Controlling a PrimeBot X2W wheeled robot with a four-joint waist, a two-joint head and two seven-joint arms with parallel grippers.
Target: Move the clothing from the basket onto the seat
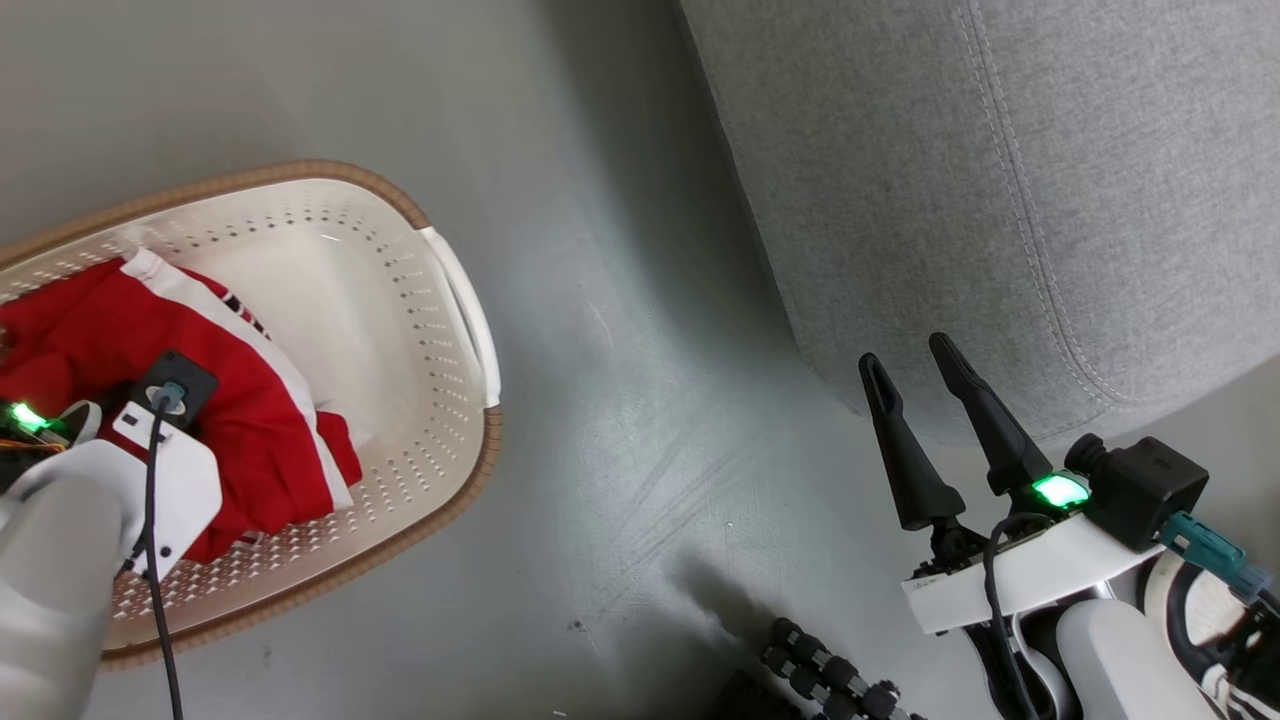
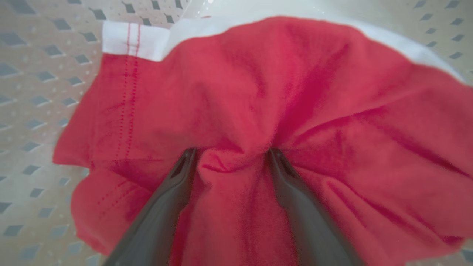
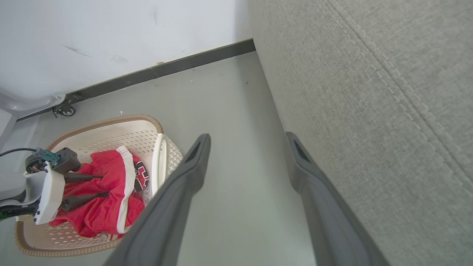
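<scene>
Our left gripper (image 2: pixel 232 153), jaws wide, straddles a ridge of the clothing (image 2: pixel 295 92) in the basket (image 2: pixel 33 66); we should close deep on it. Our right gripper (image 1: pixel 905 352) hangs open, empty, beside the seat (image 1: pixel 1000 200).

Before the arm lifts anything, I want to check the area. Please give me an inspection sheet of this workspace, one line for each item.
Surface: grey floor, scuffed, with a few dark specks.
Job's things: red clothing with white bands lies in the basket; the seat stands to the right, apart from the basket.
Clutter: black ribbed tube at the head view's bottom edge.
Grippers: left gripper, jaws open, pressed into the red cloth with a fold between them; right gripper, jaws open, holding nothing, near the seat's corner.
Cables: black cable along the left wrist; second cable at the right wrist.
Surroundings: white wall, dark baseboard, caster wheel.
</scene>
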